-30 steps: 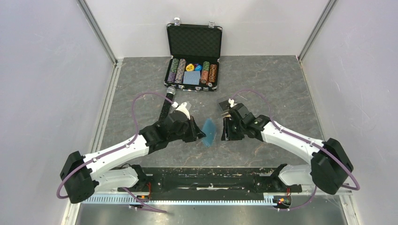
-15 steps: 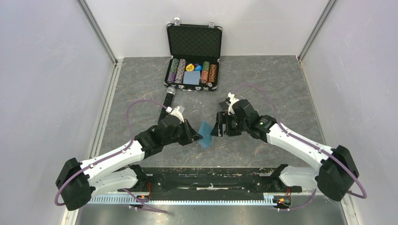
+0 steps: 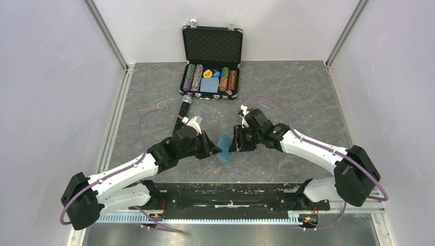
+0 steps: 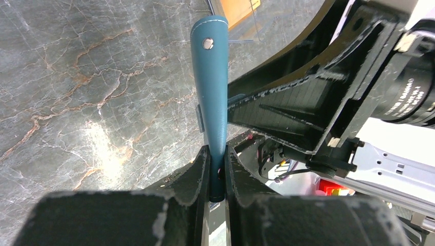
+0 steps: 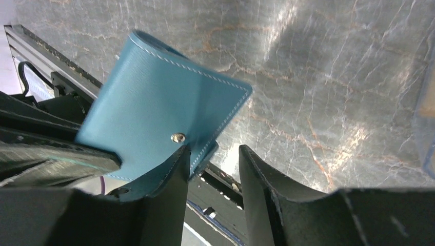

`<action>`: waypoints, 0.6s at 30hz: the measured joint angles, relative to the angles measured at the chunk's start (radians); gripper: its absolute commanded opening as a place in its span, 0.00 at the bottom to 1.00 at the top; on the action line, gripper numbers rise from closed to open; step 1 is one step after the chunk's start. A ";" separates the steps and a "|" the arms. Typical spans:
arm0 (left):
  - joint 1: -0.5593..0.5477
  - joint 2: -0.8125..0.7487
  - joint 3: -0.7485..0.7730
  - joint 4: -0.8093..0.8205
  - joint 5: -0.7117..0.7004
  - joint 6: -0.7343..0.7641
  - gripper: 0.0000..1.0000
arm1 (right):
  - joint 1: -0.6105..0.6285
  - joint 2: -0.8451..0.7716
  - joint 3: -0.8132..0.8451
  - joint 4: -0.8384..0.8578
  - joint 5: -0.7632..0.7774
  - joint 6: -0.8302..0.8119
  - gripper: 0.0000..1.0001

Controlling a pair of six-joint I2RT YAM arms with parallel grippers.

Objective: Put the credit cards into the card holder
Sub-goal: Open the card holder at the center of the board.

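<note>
The teal-blue card holder hangs above the table between the two arms. My left gripper is shut on its lower edge. In the left wrist view the card holder stands edge-on and closed between my left gripper's jaws. My right gripper is open right beside it. In the right wrist view the card holder's flat face with its snap stud lies against the left finger of my right gripper; only its corner reaches the gap. An orange credit card shows behind clear plastic.
An open black chip case with poker chips and a blue-grey deck stands at the back centre. A black cylindrical object lies by the left arm. A black rail runs along the near edge. White walls stand on both sides.
The right gripper has moved left and closed in on the card holder. The left gripper drew back slightly with the card holder, then held still.
</note>
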 measured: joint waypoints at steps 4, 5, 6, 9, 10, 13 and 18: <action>0.000 0.000 0.000 0.000 0.000 0.000 0.02 | 0.000 -0.023 -0.073 0.040 -0.040 0.039 0.40; 0.000 0.000 0.000 0.000 0.000 0.000 0.02 | 0.000 -0.024 -0.090 0.048 -0.053 0.048 0.39; 0.000 0.000 0.000 0.000 0.000 0.000 0.02 | 0.000 -0.023 -0.103 0.051 -0.061 0.056 0.37; 0.000 0.000 0.000 0.000 0.000 0.000 0.02 | 0.000 -0.023 -0.117 0.056 -0.079 0.075 0.30; 0.000 0.000 0.000 0.000 0.000 0.000 0.02 | 0.000 -0.024 -0.117 0.065 -0.084 0.082 0.30; 0.000 0.000 0.000 0.000 -0.005 0.000 0.02 | 0.000 -0.024 -0.119 0.082 -0.087 0.094 0.31; 0.002 -0.007 0.000 0.000 -0.012 0.000 0.02 | 0.000 -0.026 -0.129 0.108 -0.086 0.113 0.46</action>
